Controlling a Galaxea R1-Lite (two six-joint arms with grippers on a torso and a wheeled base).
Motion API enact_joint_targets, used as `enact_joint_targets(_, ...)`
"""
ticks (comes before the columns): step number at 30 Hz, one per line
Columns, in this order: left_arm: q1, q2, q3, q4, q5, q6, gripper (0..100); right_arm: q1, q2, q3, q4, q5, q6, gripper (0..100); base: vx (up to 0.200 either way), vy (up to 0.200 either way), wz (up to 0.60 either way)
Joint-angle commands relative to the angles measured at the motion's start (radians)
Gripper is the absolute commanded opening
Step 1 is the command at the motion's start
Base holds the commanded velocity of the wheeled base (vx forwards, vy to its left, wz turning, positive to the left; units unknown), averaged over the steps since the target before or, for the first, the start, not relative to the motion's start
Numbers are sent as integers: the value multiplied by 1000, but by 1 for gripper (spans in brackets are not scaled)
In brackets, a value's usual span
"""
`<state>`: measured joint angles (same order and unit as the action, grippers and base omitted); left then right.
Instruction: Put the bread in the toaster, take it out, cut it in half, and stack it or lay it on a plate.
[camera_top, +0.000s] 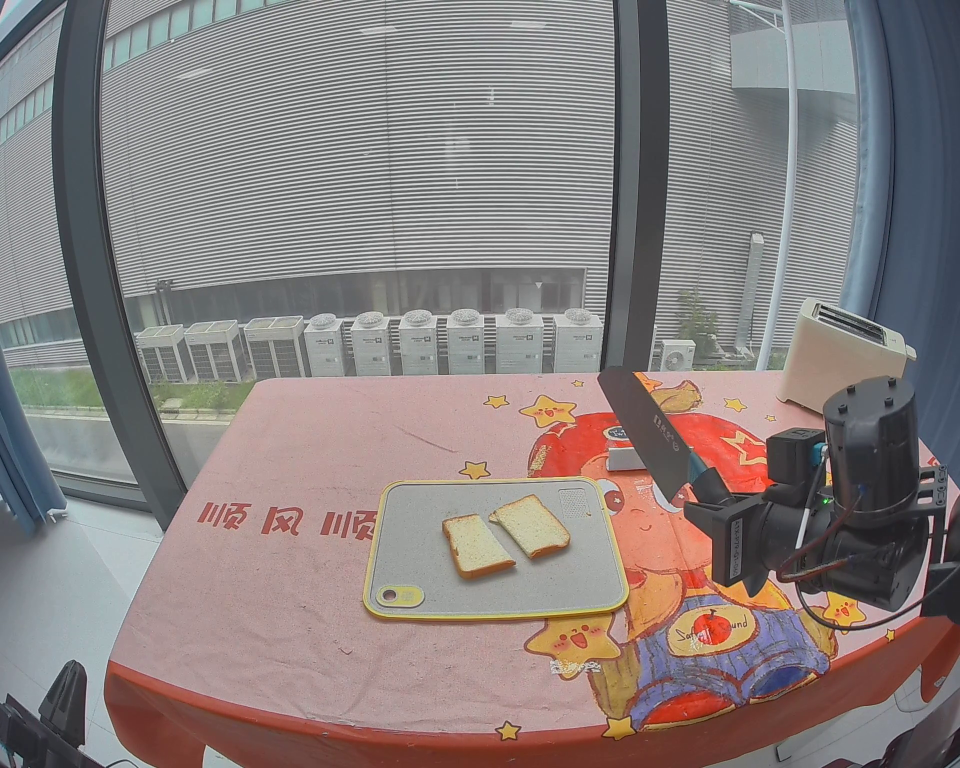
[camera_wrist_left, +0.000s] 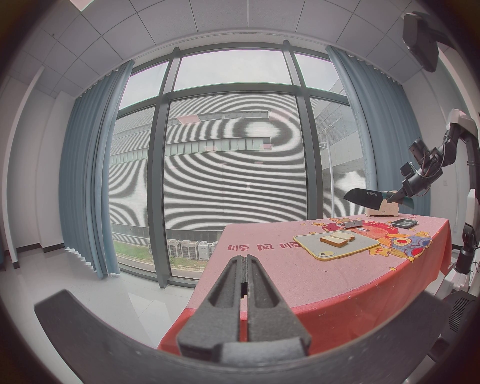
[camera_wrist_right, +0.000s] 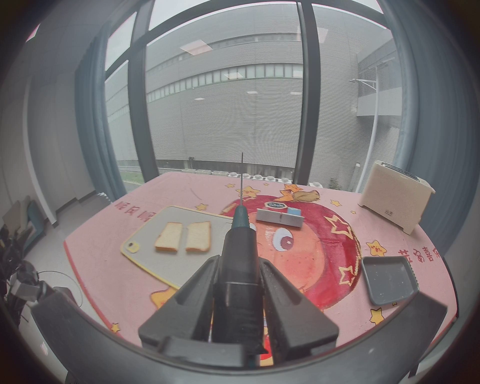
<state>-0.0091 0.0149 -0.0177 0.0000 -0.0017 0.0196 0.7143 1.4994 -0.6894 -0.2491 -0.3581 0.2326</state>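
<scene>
Right hand (camera_wrist_right: 239, 262): clenched on the knife's handle and held up over the right side of the bench (camera_top: 300, 600), touching nothing on it.
Knife (camera_top: 645, 420): dark blade sticking out ahead of the right hand, edge turned downward, in the air and clear of the bench top.
Left hand (camera_wrist_left: 244, 270): clenched on nothing, its two fingers pressed together; it hangs low, off the bench's left side, well apart from everything on it.
Bread: two halves, one (camera_top: 477, 546) and the other (camera_top: 531, 526), lying flat just beside each other with a thin gap between them. They lie ahead of the right hand and to its left, lower down, below and nearer than the knife tip, and well away from the left hand.
Cutting board (camera_top: 560, 570): grey with a yellow rim, flat on the bench under both halves, to the left of the right hand.
Toaster (camera_top: 840, 355): cream, upright at the far right corner of the bench, beyond the right hand.
Plate (camera_wrist_right: 390, 280): dark and squarish, on the bench at the right hand's side, nearer than the toaster and well apart from the board.
Small block (camera_wrist_right: 280, 216): white and blue, on the bench just past the board's far right corner, below the knife blade.
</scene>
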Motion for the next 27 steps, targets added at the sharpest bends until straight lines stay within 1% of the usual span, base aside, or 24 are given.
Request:
enact_joint_targets(1, 0, -15, 18, 0, 0, 2, 0, -64, 61, -6, -2, -2, -1, 0, 0, 0, 0)
enact_joint_targets(4, 0, -15, 16, 0, 0, 0, 0, -93, 65, 7, -32, 4, 1, 0, 0, 0, 0)
enact_joint_targets(7, 0, -15, 16, 0, 0, 0, 0, -105, 68, 14, -58, 5, 4, 0, 0, 0, 0)
enact_joint_targets(11, 0, -15, 16, 0, 0, 0, 0, -111, 68, 16, -58, 7, 7, 0, 0, 0, 0)
enact_joint_targets(18, 0, -15, 16, -2, 0, 0, 0, -162, 104, 17, -59, 7, 5, 0, 0, 0, 0)
enact_joint_targets(23, 0, -15, 16, 0, 0, 0, 0, -141, 94, 11, -87, 7, 4, 0, 0, 0, 0)
enact_joint_targets(25, 0, -15, 16, 0, 0, 0, 0, -128, 101, 21, -91, 5, 7, 0, 0, 0, 0)
enact_joint_targets(27, 0, -15, 16, 0, 0, 0, 0, -131, 105, 36, -91, 7, 10, 0, 0, 0, 0)
